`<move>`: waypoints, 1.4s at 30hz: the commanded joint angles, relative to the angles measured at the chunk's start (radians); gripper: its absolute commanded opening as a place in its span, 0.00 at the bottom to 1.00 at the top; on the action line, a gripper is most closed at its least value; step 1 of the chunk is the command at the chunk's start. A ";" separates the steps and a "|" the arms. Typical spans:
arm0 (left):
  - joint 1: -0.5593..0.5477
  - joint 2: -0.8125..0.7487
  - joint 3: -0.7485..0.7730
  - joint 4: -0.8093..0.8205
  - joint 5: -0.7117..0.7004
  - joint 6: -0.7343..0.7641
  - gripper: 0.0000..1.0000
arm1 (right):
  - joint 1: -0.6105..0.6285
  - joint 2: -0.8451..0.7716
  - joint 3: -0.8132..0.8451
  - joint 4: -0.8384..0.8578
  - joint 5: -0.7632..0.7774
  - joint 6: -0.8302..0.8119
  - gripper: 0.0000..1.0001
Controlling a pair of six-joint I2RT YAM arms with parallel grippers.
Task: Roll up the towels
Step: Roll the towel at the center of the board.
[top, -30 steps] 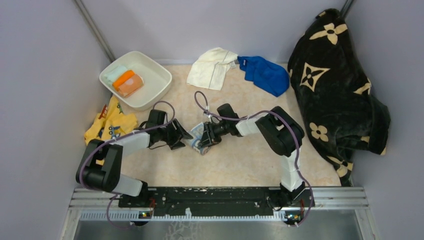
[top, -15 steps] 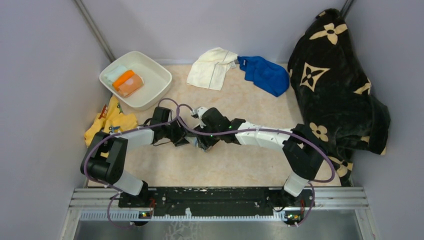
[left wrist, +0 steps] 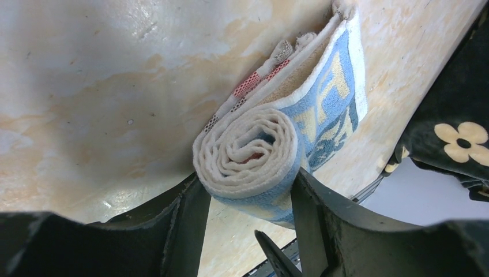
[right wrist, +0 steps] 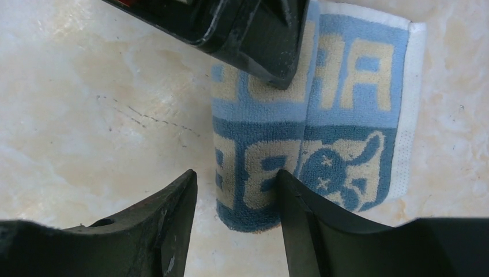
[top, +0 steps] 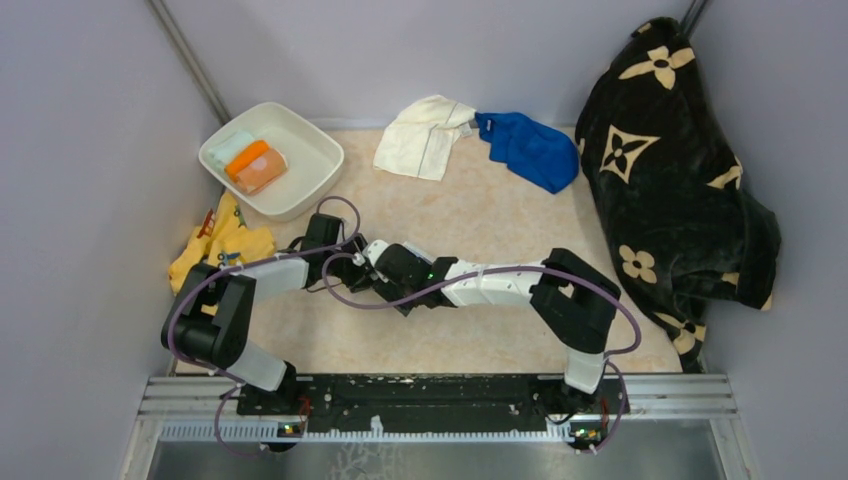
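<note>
My left gripper (left wrist: 247, 182) clasps the rolled end of the blue-and-cream printed towel (left wrist: 271, 138) between both fingers, left of centre on the marbled table (left wrist: 86, 86), while my right gripper (right wrist: 236, 175) stands parted astride the roll's opposite end, one finger clear of the cloth, gripping nothing.

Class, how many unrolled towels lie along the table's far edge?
2: a cream-white towel at the centre, and a royal blue towel just right of it.
</note>
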 commanded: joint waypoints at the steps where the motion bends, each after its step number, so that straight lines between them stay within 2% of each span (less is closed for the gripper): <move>1: -0.010 0.047 -0.048 -0.101 -0.121 0.049 0.60 | 0.024 0.057 0.009 0.025 0.022 -0.016 0.52; 4: -0.010 0.048 -0.055 -0.089 -0.107 0.040 0.61 | 0.026 0.088 -0.009 0.051 0.012 -0.012 0.49; 6: -0.009 0.045 -0.059 -0.084 -0.099 0.034 0.63 | 0.024 0.102 -0.012 0.065 -0.001 -0.017 0.43; 11: -0.007 -0.001 -0.061 -0.092 -0.085 0.024 0.69 | -0.017 0.109 0.001 0.044 -0.154 -0.012 0.10; 14: 0.004 -0.064 -0.048 -0.121 -0.090 0.024 0.74 | -0.082 0.094 -0.004 0.048 -0.346 0.030 0.00; 21: 0.042 -0.254 -0.035 -0.225 -0.114 0.009 0.84 | -0.250 0.135 -0.040 0.196 -0.838 0.225 0.00; 24: 0.042 -0.322 -0.050 -0.269 -0.123 -0.002 0.85 | -0.301 0.182 -0.041 0.257 -0.970 0.308 0.00; 28: 0.043 -0.354 -0.098 -0.225 -0.091 -0.026 0.85 | -0.358 0.238 -0.048 0.367 -1.100 0.439 0.00; 34: 0.041 -0.274 -0.087 -0.155 -0.070 -0.032 0.80 | -0.403 0.332 -0.040 0.413 -1.156 0.553 0.00; 37: 0.041 -0.215 -0.072 -0.117 -0.077 -0.020 0.74 | -0.408 0.351 -0.045 0.421 -1.149 0.570 0.03; 40: 0.036 -0.140 -0.052 -0.092 -0.073 -0.003 0.65 | -0.408 0.324 -0.054 0.413 -1.110 0.559 0.08; 42: 0.032 -0.098 -0.048 -0.083 -0.074 0.003 0.60 | -0.409 0.281 -0.059 0.396 -1.070 0.538 0.16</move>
